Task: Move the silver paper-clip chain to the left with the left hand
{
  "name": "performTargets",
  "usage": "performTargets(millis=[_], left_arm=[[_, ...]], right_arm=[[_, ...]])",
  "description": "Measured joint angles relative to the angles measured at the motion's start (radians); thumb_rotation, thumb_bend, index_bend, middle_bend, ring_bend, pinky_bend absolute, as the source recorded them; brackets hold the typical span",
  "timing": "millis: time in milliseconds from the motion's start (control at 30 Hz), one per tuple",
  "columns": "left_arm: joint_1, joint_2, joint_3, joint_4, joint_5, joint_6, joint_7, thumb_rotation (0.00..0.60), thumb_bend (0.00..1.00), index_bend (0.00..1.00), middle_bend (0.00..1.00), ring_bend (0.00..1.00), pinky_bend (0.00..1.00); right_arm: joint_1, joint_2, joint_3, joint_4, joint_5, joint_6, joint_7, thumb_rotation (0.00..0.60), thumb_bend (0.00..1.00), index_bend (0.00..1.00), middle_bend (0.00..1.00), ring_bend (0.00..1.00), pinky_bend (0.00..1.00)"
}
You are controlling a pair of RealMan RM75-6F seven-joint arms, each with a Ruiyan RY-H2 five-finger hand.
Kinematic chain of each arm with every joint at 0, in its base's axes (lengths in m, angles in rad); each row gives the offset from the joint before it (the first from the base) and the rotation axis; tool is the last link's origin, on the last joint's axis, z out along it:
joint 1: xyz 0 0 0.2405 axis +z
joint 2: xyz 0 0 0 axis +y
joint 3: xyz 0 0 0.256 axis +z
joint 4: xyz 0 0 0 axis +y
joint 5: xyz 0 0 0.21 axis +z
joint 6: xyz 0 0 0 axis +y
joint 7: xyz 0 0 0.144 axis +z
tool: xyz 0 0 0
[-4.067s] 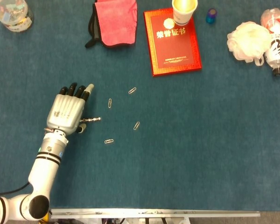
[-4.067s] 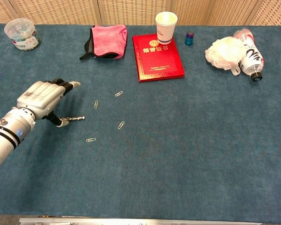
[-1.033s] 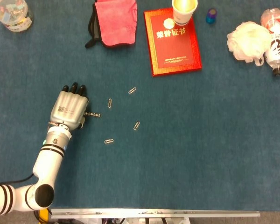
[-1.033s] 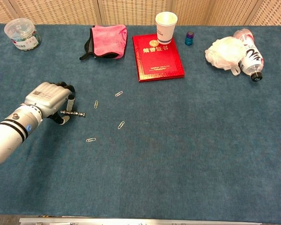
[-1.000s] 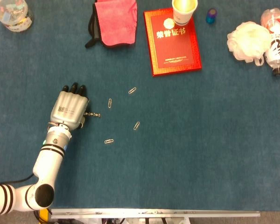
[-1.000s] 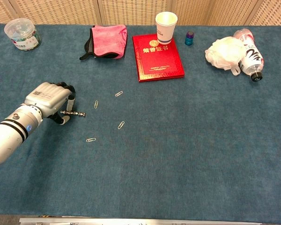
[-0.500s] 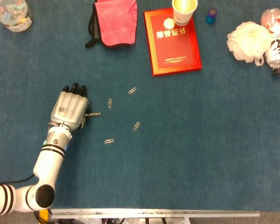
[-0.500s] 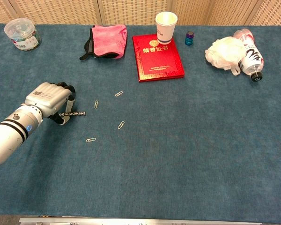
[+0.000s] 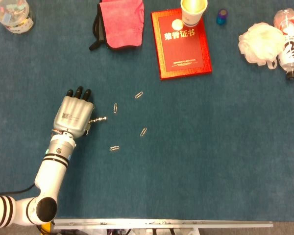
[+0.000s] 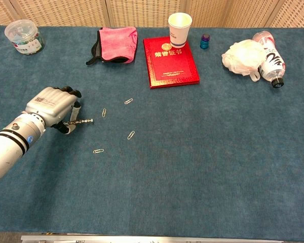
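My left hand (image 9: 73, 114) (image 10: 50, 108) is at the left of the blue table, fingers curled down. It pinches one end of the short silver paper-clip chain (image 9: 99, 118) (image 10: 84, 121). The chain sticks out to the right of the hand, stiff and roughly level, just above the cloth. Part of the chain is hidden under the fingers. My right hand shows in neither view.
Several loose silver clips lie right of the hand (image 9: 115, 107) (image 9: 138, 95) (image 9: 143, 131) (image 9: 114, 148). At the back are a clear tub (image 9: 12, 13), a pink cloth (image 9: 120, 23), a red booklet (image 9: 181, 46) with a paper cup (image 9: 193, 11), a white pouf (image 9: 257, 43) and a bottle (image 9: 290, 43).
Four seconds ago the fingers were stretched out; since then they have curled over the chain's end. In the last second the chain's free end has risen slightly off the cloth.
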Motion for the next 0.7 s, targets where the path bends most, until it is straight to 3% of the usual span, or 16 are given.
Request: performTargets(millis=[367, 700], left_arm=[[0.006, 0.042, 0.04, -0.126, 0.053, 0.095, 0.109, 0.6, 0.33, 0.58, 0.16, 0.1, 0.19], [0.015, 0.069, 0.112, -0.237, 0.11, 0.182, 0.275, 0.6, 0.33, 0.58, 0.16, 0.1, 0.19]], right_arm=[[-0.002, 0.001, -0.002, -0.002, -0.006, 0.005, 0.0, 0.6, 0.97, 0.49, 0.43, 0.37, 0.44], [-0.007, 0.001, -0.005, 0.0, -0.014, 0.02, 0.003, 0.6, 0.97, 0.49, 0.43, 0.37, 0.44]])
